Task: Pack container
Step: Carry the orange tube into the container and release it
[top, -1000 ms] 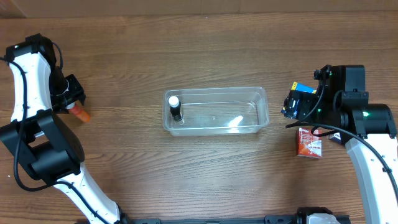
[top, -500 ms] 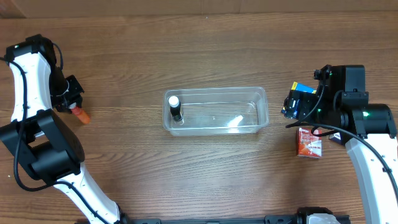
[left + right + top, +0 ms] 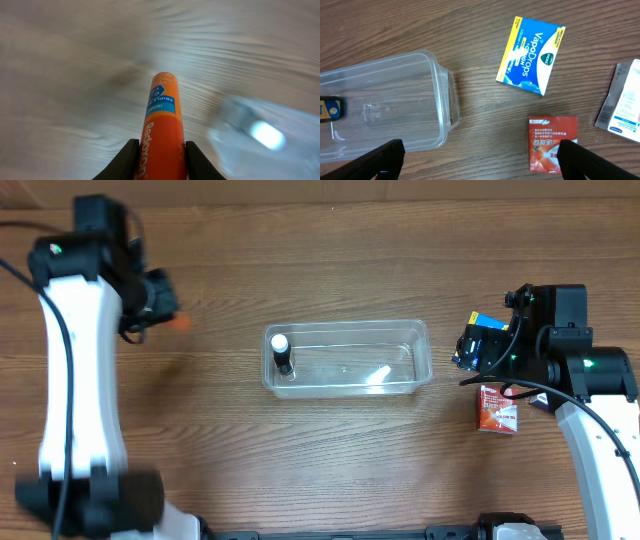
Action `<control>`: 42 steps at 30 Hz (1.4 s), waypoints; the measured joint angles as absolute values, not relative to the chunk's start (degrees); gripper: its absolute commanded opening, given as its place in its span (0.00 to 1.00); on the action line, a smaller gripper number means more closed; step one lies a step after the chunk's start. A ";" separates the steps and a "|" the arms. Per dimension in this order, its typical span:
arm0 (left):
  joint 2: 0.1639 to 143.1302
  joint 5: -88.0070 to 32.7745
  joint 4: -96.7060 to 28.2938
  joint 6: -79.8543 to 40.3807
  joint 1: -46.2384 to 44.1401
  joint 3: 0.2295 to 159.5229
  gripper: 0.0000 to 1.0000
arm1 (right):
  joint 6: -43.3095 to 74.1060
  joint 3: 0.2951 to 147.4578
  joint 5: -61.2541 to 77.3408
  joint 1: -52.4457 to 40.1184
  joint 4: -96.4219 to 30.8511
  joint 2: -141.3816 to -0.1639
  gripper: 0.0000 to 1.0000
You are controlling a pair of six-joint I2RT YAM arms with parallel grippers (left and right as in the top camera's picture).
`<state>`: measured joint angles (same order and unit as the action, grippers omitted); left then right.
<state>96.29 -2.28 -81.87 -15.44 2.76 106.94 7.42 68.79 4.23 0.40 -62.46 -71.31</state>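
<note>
The clear plastic container (image 3: 347, 359) sits mid-table with a small dark bottle with a white cap (image 3: 282, 353) standing at its left end. It also shows in the right wrist view (image 3: 380, 107). My left gripper (image 3: 165, 302) is shut on an orange tube (image 3: 162, 127), held above the table to the container's upper left; the tube shows blurred in the overhead view (image 3: 179, 322). My right gripper (image 3: 479, 156) is open and empty, hovering right of the container, between it and a red sachet (image 3: 553, 143).
A blue and yellow VapoDrops box (image 3: 531, 55) lies right of the container, partly under the right arm in the overhead view (image 3: 485, 322). The red sachet (image 3: 497, 408) lies below it. A white packet (image 3: 623, 97) lies at the far right.
My left arm has swung up and to the right with the orange tube, lifting it off the table toward the container. The right arm has not moved.
</note>
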 measured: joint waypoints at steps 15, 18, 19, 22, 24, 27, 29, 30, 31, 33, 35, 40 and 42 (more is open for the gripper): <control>89.78 -3.62 -81.47 -22.39 -24.16 97.56 0.04 | 7.44 68.82 4.23 0.40 -62.37 -71.31 1.00; 89.82 -3.38 -77.87 -23.05 -24.67 92.07 0.04 | 7.42 68.84 4.25 0.40 -62.43 -71.31 1.00; 89.91 -3.29 -76.79 -23.38 -24.67 90.43 0.05 | 7.44 68.84 4.23 0.40 -62.41 -71.31 1.00; 90.24 -3.16 -74.06 -23.88 -24.67 86.74 0.05 | 7.42 68.86 4.25 0.40 -62.41 -71.31 1.00; 90.39 -2.98 -73.08 -23.90 -24.67 85.30 0.05 | 7.44 68.90 4.23 0.40 -62.41 -71.31 1.00; 91.20 -2.44 -71.05 -23.90 -24.67 82.63 0.05 | 7.44 68.90 4.27 0.40 -62.39 -71.31 1.00; 92.09 -1.61 -69.49 -23.90 -24.67 81.23 0.06 | 7.44 68.90 4.25 0.40 -62.41 -71.31 1.00; 92.58 -1.32 -68.97 -23.90 -24.67 80.79 0.06 | 7.44 68.90 4.25 0.40 -62.41 -71.31 1.00; 93.19 -0.91 -68.47 -23.90 -24.67 80.38 0.06 | 7.46 68.90 4.23 0.40 -62.41 -71.31 1.00; 94.50 -0.38 -67.77 -23.90 -24.67 80.12 0.06 | 7.46 68.90 4.25 0.40 -62.41 -71.31 1.00; 96.07 0.03 -66.94 -23.90 -24.67 80.12 0.07 | 7.44 68.90 4.25 0.40 -62.43 -71.31 1.00; 98.76 0.43 -66.30 -23.90 -24.67 80.12 0.09 | 7.46 68.90 4.25 0.40 -62.43 -71.31 1.00; 99.42 0.51 -66.11 -23.90 -24.67 80.12 0.20 | 7.44 68.90 4.25 0.40 -62.39 -71.31 1.00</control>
